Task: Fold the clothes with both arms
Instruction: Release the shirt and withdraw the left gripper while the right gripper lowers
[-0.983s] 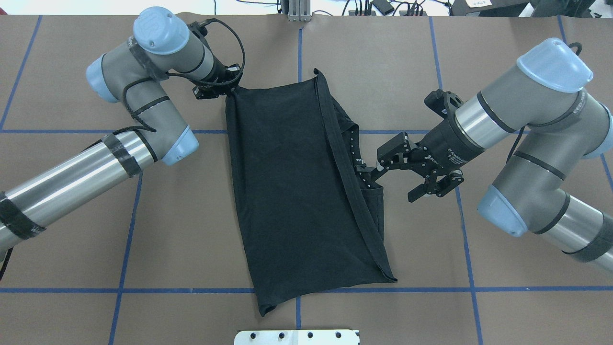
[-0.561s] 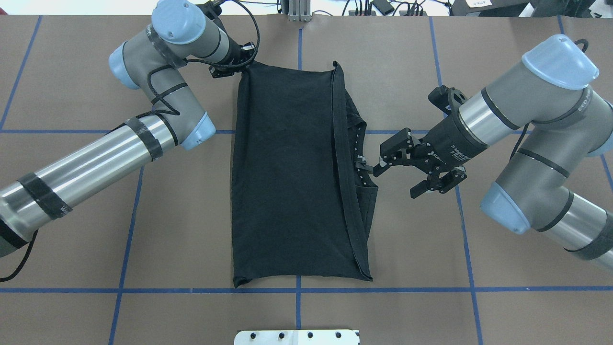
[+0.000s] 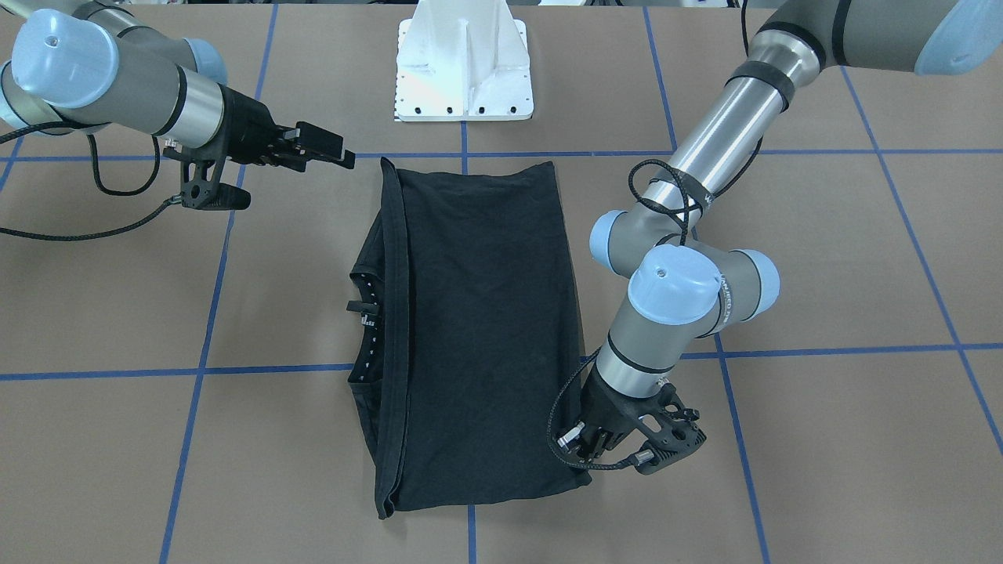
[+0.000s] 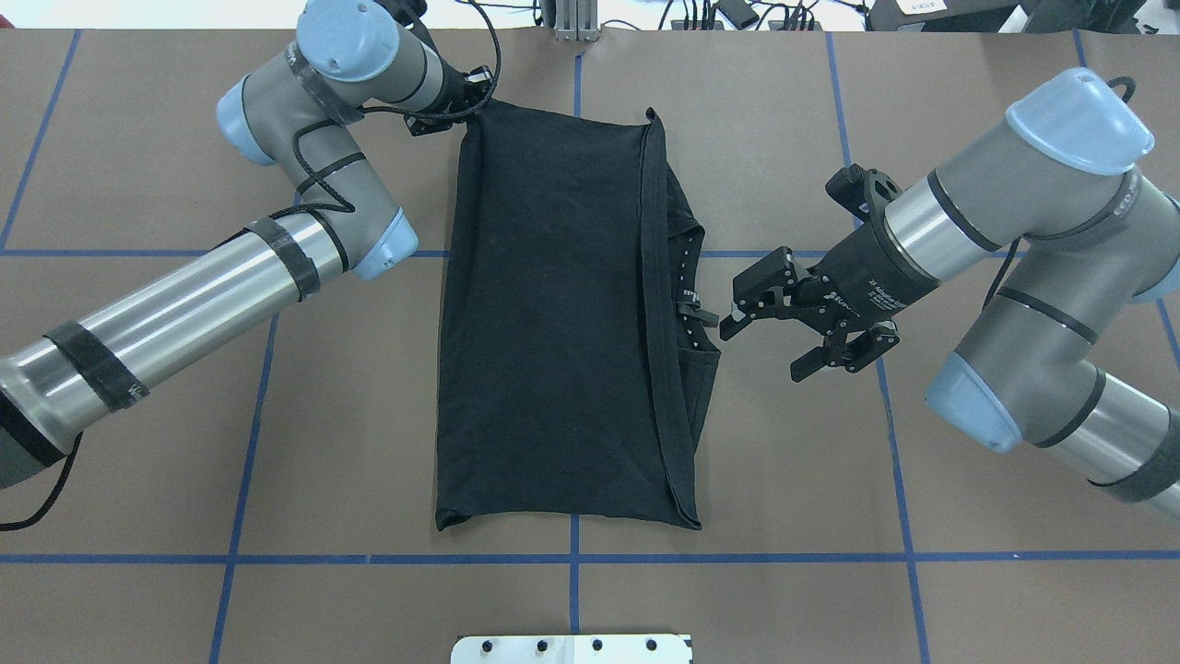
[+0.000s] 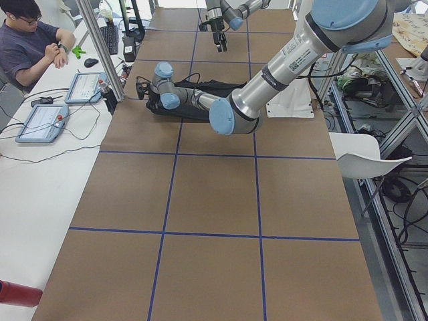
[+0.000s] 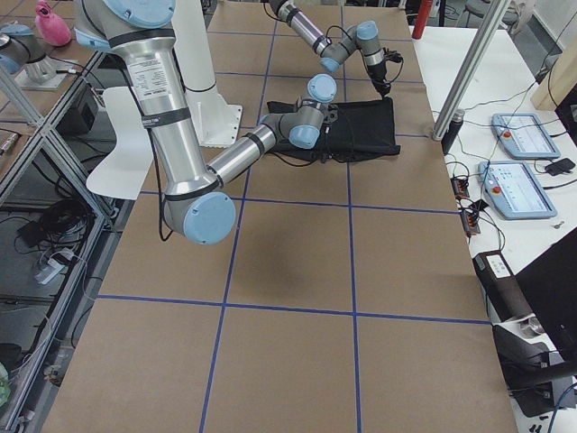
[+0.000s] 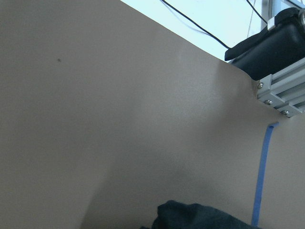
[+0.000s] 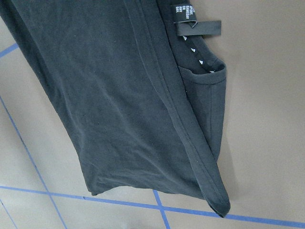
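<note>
On the brown table, near its back edge just left of the middle, the left gripper pinches the top corner of the black shirt. The shirt lies folded lengthwise in the middle, plain side up, its collar showing along the right edge. Just beside that collar the right gripper hovers, fingers spread.
</note>
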### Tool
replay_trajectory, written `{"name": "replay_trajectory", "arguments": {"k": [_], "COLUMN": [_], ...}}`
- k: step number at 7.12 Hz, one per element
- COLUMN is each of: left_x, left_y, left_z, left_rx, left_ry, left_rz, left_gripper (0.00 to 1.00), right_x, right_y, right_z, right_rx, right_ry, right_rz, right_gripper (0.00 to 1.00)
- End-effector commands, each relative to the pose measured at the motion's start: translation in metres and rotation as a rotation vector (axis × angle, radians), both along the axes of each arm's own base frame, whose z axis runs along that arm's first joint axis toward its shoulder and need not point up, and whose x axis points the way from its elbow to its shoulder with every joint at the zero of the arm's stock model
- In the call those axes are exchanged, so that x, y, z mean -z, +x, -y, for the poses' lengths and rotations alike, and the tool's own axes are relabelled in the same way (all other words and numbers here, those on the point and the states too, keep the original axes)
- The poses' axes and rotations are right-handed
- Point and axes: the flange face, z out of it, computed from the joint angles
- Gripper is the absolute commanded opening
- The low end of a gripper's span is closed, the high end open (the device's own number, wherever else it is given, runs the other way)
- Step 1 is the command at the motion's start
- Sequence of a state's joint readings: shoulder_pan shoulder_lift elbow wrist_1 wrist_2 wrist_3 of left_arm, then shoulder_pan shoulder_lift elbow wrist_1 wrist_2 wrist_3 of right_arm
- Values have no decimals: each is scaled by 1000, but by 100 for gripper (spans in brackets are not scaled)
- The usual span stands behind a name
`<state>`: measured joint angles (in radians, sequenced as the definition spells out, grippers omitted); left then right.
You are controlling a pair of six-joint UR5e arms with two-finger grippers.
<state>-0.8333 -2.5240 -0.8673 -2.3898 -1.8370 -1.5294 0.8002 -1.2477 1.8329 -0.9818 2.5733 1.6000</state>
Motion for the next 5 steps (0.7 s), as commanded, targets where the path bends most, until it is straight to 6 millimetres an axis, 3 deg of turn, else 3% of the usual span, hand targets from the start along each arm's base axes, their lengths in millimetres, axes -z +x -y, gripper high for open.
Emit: {"name": "replay_trajectory", "arguments": {"k": [1,2,3,4,5], "left_x": [-1,-2,-4,8,33], "left_y": [-5,-5,-6,-18,-44], "left_z": [4,3,3,8,12], "left_rx": [7,7,4,0,8], "left_ry": [-1,-2,4,38,64], "left_rz": [0,1,7,6,-28], "left_gripper": [0,0,99,100,100], "right_x": [0,-1,-2,1,2], "right_y": [-8,-9,-9,-14,-25], "right_z": [-3,-4,-3,-1,-7], "right_rx": [-10,-8,-12,-46,-80], "right_ry": [10,8,6,24,48], "right_rz": [-7,-9,-11,-18,-31], "right_gripper": [100,100,100,100,100]}}
